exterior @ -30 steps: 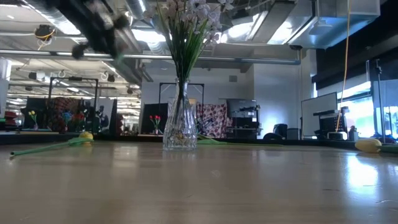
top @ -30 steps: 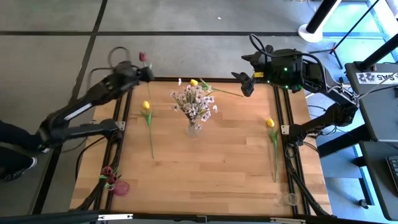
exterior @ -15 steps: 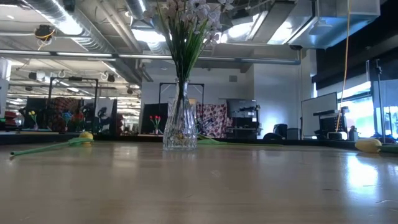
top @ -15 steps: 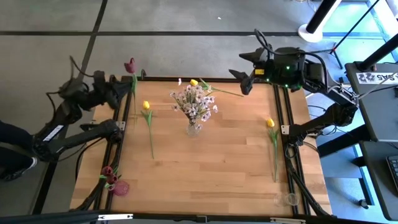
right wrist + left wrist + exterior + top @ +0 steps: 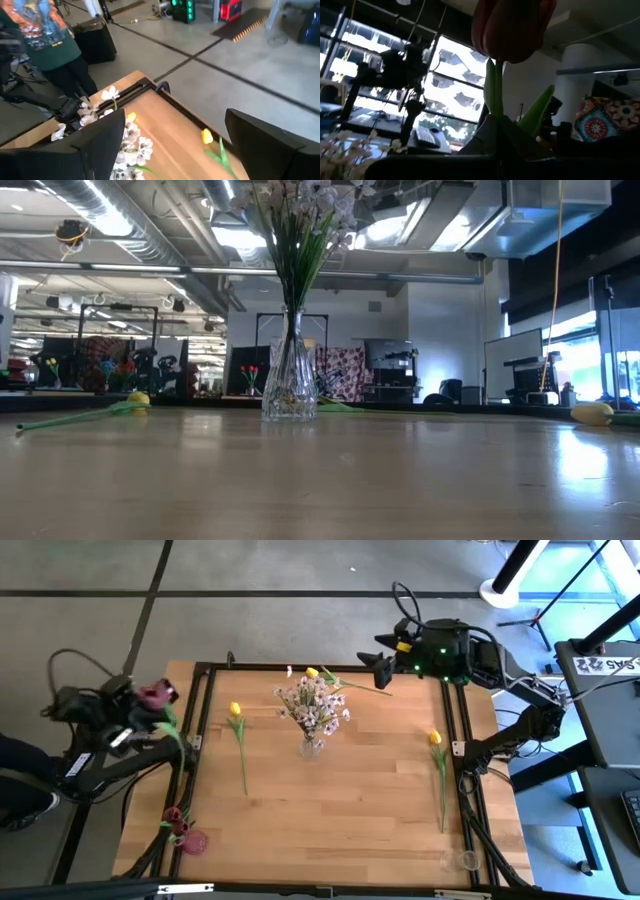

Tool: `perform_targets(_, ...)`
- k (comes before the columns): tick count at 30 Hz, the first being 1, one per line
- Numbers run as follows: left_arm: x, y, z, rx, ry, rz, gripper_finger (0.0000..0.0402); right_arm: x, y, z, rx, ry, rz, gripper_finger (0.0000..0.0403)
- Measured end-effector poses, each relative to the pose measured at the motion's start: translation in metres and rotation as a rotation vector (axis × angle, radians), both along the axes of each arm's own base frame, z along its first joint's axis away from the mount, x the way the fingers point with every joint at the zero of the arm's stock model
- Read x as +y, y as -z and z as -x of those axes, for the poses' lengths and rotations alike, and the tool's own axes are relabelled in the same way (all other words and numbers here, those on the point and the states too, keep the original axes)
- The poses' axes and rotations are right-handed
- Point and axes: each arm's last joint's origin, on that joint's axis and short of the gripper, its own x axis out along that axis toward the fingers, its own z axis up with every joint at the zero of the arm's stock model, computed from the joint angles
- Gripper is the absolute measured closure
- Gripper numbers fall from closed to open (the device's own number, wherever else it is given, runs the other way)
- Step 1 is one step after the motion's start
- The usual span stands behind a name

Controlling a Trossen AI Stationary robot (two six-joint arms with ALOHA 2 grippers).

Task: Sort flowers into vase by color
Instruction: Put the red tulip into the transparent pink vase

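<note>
My left gripper (image 5: 148,708) is beyond the table's left edge, shut on a dark red tulip (image 5: 156,693). My right gripper (image 5: 380,655) hangs open above the table's far edge. Below it a yellow tulip (image 5: 312,672) lies flat on the table, and its bud (image 5: 206,135) shows between the open fingers. A clear vase (image 5: 312,746) at mid-table holds the white-pink blossom sprays (image 5: 315,705) and is also seen in the low view (image 5: 290,385). Two more yellow tulips lie flat on the table, one left of the vase (image 5: 236,710) and one near the right edge (image 5: 434,738). My left gripper pinches the red tulip's stem (image 5: 495,100) a short way below the bud (image 5: 512,27), between the two fingers. In the left wrist view the bud stands above the fingers. The tulip is lifted clear of the table, and its lower stem (image 5: 176,732) trails from the gripper toward the table's near-left.
A red vase (image 5: 192,840) with red tulips (image 5: 173,816) stands at the near-left corner, and a small clear vase (image 5: 460,860) at the near-right. A black frame rail (image 5: 200,720) runs along the table's edges. A person in a green top (image 5: 47,35) stands beyond the left edge.
My left gripper, holding the red tulip, has swung from the table's far-left corner outward past the left edge and toward the near side. The tulip has turned with it. My right gripper has shifted slightly to the left and stayed open.
</note>
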Motion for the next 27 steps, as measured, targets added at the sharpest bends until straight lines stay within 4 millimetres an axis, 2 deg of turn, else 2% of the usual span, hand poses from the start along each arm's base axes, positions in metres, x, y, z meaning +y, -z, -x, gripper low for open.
perform_targets(4,-0.007,-0.005,0.01,-0.076,0.02,-0.03,0.0401,-0.002,0.008,-0.009,0.019,0.02,-0.051,0.0059)
perform_targets(8,-0.015,-0.021,0.022,-0.264,0.042,-0.119,0.0401,-0.004,0.017,-0.022,0.043,0.029,-0.071,0.0059)
perform_targets(10,-0.014,-0.025,0.021,-0.3,0.043,-0.124,0.0401,-0.005,0.021,-0.027,0.058,0.029,-0.074,0.0059)
perform_targets(17,0.011,-0.033,-0.017,-0.23,0.079,-0.068,0.0401,-0.007,0.03,-0.039,0.089,0.03,-0.079,0.0059)
perform_targets(21,0.02,-0.043,-0.032,-0.304,0.156,-0.096,0.0401,-0.008,0.03,-0.039,0.09,0.029,-0.077,0.0059)
perform_targets(27,0.026,-0.04,-0.064,-0.258,0.31,-0.045,0.0401,-0.007,0.031,-0.038,0.107,0.024,-0.082,0.0059)
